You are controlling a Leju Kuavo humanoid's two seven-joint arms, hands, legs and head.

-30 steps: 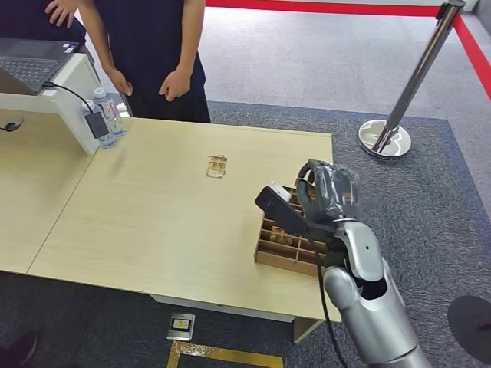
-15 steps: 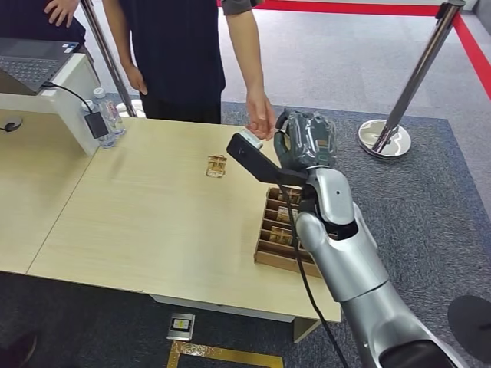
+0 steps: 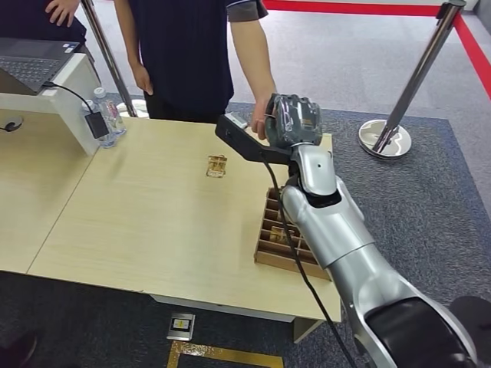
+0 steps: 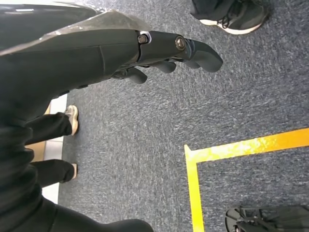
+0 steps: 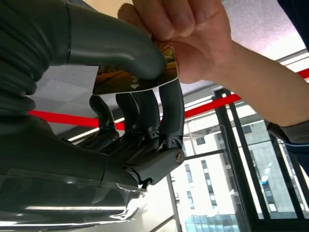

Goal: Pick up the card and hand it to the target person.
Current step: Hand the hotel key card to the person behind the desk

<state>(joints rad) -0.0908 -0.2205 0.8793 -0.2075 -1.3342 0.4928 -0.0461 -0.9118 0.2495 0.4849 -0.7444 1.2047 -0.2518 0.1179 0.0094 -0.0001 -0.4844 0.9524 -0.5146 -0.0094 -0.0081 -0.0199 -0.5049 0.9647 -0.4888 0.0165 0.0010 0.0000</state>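
Right arm (image 3: 341, 230): silver shell segments, black section nearest the body; black cable running alongside.
Right hand (image 3: 292, 123): dark grey, clear plastic wrap; ribbed cover, thick grey thumb (image 5: 113, 46).
Left hand (image 4: 109, 48): dark fingers, visible screw heads.

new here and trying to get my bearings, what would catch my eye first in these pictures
The handover at the table's far edge: the robot's right hand pinches a card between thumb and fingers while a person's hand takes hold of it. Next, the wooden tray with compartments near the table's right end. The left hand hangs over grey carpet, holding nothing.
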